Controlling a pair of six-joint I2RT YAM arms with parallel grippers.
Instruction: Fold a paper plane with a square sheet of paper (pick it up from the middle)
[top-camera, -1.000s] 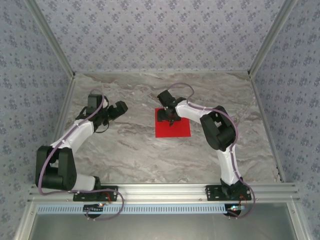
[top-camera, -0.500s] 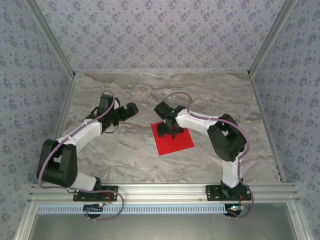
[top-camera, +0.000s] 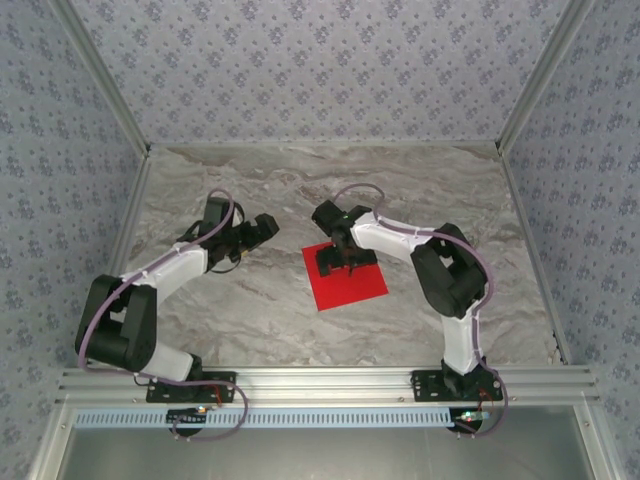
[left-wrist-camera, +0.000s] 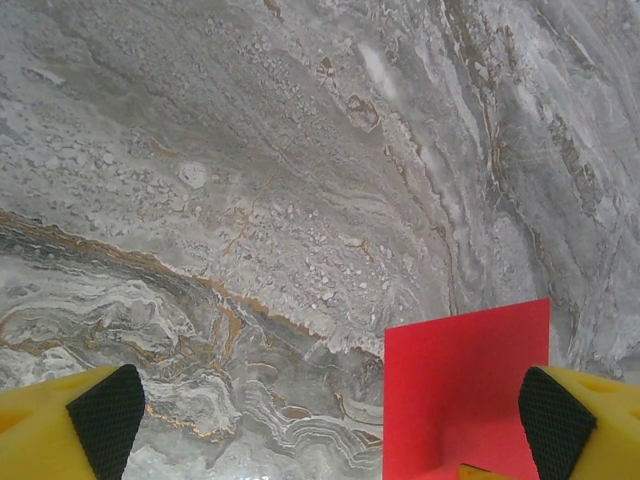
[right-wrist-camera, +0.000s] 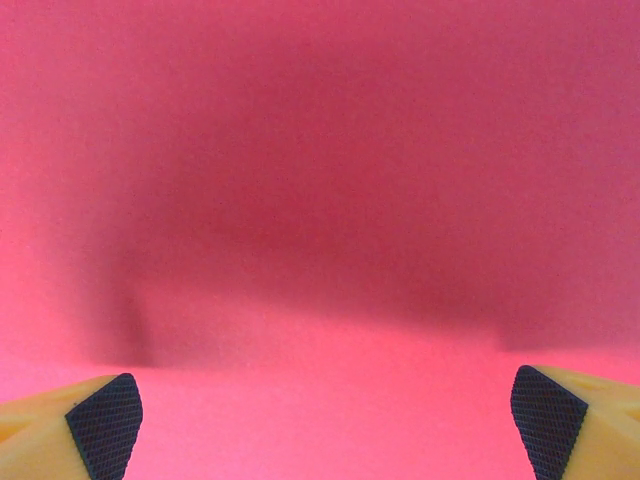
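The right end effector (top-camera: 340, 266), wide open over the sheet (top-camera: 352, 292), may skid or crumple it when pinching.

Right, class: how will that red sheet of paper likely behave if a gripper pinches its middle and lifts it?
Probably floppy: the sheet looks thin and lies flat on the table, so its edges should droop. It may slide on the smooth marble. With no raised edge, the open right gripper over it may struggle to pinch it.

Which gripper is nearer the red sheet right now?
Right. The right gripper is directly over the square sheet of paper, jaws open; the left gripper is off to its left, apart.
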